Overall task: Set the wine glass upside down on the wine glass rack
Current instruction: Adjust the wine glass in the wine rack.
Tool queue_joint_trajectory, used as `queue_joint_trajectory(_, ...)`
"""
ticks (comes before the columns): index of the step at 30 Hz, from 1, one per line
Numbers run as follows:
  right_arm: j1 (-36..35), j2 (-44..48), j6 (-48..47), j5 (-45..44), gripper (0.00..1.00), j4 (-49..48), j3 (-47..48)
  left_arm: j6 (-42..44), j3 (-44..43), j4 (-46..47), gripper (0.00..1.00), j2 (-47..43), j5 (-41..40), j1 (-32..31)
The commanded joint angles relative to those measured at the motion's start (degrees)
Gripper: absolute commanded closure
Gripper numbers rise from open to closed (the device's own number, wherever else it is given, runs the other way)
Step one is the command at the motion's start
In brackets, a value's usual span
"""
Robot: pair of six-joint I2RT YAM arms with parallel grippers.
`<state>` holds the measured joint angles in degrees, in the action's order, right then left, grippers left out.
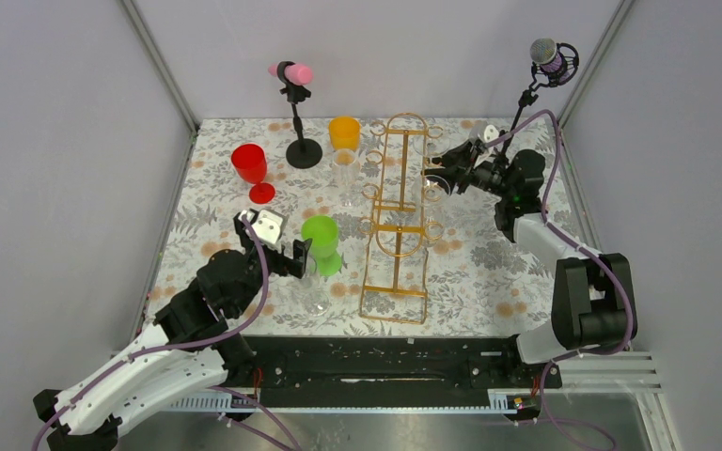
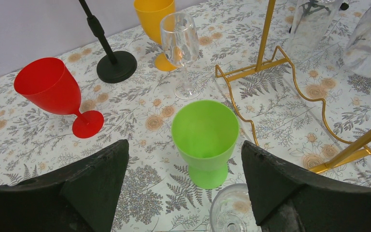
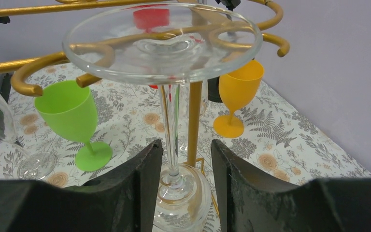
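Note:
A clear wine glass (image 3: 173, 121) hangs upside down in my right gripper (image 3: 187, 150). Its round foot is up against a gold ring hook, and its stem and bowl sit between my fingers. In the top view the glass (image 1: 435, 185) is at the right side of the upper part of the wine glass rack (image 1: 400, 235), a tall gold wire stand whose post also shows in the right wrist view (image 3: 195, 116). My right gripper (image 1: 449, 175) is shut on the bowl. My left gripper (image 1: 277, 246) is open and empty, low over the table near the green glass.
A green glass (image 2: 205, 140) and a clear glass (image 2: 232, 212) stand just in front of my left gripper (image 2: 185, 143). A red glass (image 1: 250, 165), an orange glass (image 1: 344, 132), another clear glass (image 1: 346, 174) and a black microphone stand (image 1: 301, 141) stand at the back.

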<state>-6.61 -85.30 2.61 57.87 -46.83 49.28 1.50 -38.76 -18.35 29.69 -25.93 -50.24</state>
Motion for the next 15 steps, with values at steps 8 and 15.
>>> queue_joint_trajectory(8,-1.31,-0.84,-2.34,-0.23,0.52,2.15,2.12,0.63,0.31,3.14,0.13,-0.07,-0.52,0.29)
queue_joint_trajectory(15,-1.42,-0.59,-2.34,-0.71,0.70,1.74,1.66,0.70,0.35,3.14,0.13,-0.25,-0.70,0.29)
